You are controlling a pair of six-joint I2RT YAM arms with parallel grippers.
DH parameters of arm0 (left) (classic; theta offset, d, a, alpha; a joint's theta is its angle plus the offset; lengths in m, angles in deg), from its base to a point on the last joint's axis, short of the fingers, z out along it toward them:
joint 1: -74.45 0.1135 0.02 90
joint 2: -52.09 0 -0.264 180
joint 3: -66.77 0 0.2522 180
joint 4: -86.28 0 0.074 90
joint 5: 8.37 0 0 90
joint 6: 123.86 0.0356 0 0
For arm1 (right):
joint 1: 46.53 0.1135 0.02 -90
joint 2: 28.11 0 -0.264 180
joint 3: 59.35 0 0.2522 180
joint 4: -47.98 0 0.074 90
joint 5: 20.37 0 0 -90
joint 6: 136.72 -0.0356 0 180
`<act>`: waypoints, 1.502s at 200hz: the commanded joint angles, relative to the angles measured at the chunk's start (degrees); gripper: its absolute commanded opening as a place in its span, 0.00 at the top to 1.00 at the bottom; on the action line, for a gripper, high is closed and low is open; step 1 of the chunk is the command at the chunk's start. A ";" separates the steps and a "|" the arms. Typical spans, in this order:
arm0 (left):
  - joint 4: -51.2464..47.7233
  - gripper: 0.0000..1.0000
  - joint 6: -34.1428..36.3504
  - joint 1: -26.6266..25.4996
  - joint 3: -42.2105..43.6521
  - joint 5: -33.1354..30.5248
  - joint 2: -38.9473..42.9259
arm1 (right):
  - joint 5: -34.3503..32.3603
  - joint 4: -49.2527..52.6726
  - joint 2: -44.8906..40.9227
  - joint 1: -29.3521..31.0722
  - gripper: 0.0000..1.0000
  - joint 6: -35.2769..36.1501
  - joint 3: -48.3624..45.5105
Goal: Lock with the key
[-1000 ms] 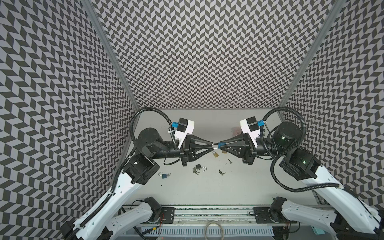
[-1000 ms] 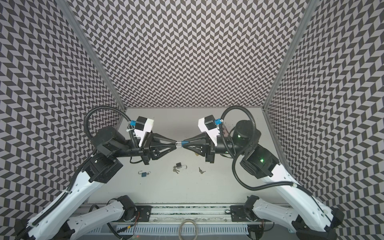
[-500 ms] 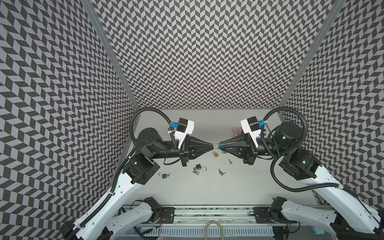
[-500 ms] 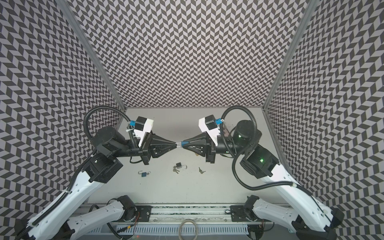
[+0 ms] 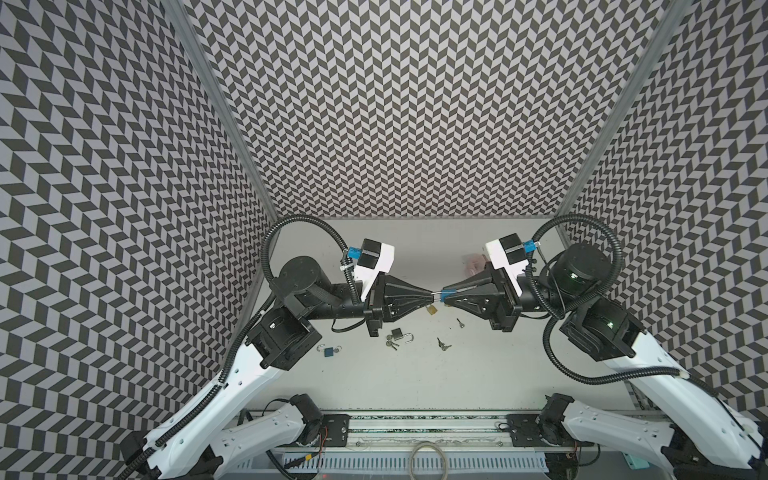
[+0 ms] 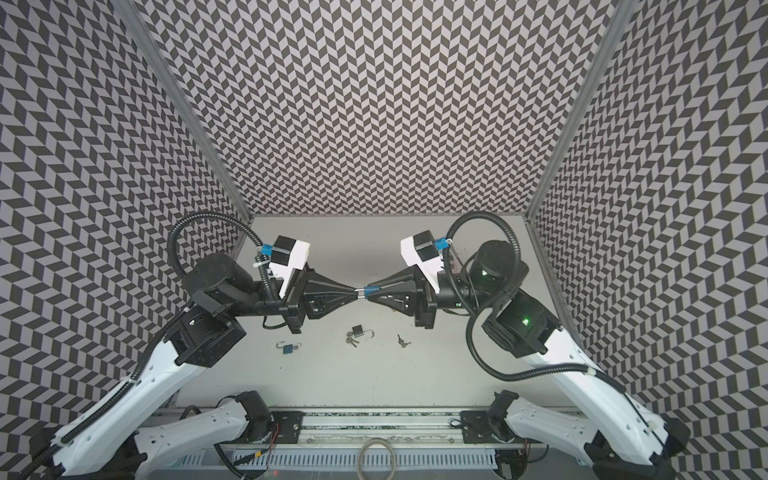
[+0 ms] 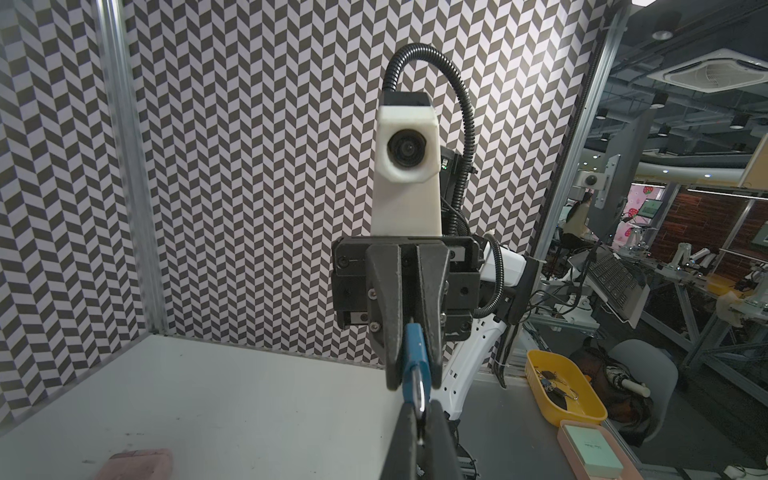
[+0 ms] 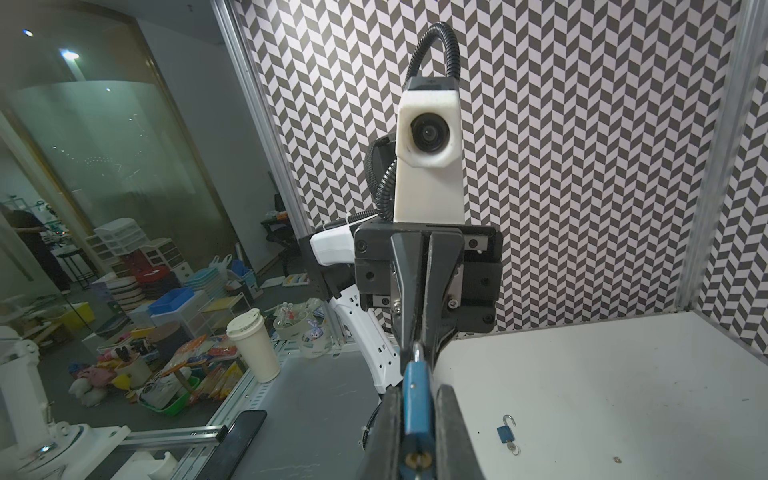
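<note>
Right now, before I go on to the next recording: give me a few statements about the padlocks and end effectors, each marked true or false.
1. The right end effector grips a blue padlock by its body, above the table. True.
2. The left end effector is wide open and clear of that padlock. False: it is shut on the padlock's shackle.
3. A second blue padlock lies on the table with its shackle open. True.
4. The dark padlock on the table has its shackle closed. False: its shackle stands open.
</note>
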 commanded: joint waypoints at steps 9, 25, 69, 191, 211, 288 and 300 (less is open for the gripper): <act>-1.43 1.00 2.17 -2.20 0.30 -2.80 -0.59 | -3.55 -1.54 0.83 -0.08 1.00 -0.44 -2.26; -2.03 1.00 2.16 -0.89 0.16 -2.98 0.59 | -3.51 -1.60 -0.96 -1.64 1.00 -0.75 -2.64; 0.07 1.00 0.48 -0.61 -0.16 -0.72 -0.49 | -2.39 -0.93 0.36 -1.53 1.00 -0.37 -2.60; 0.40 0.96 -0.88 1.45 2.35 -0.51 3.15 | -3.50 -0.87 -3.51 -3.66 1.00 -0.67 -5.29; 2.43 0.68 -2.10 1.41 2.92 -0.71 3.65 | -2.21 -1.66 -3.33 -3.66 1.00 -1.20 -5.89; 5.77 0.45 -4.17 1.46 4.55 0.03 2.07 | 1.48 -4.17 -3.26 -3.66 1.00 -2.79 -6.69; 5.57 0.57 -4.11 1.45 4.68 -0.53 2.16 | 1.76 -3.94 -3.33 -3.66 1.00 -2.41 -6.77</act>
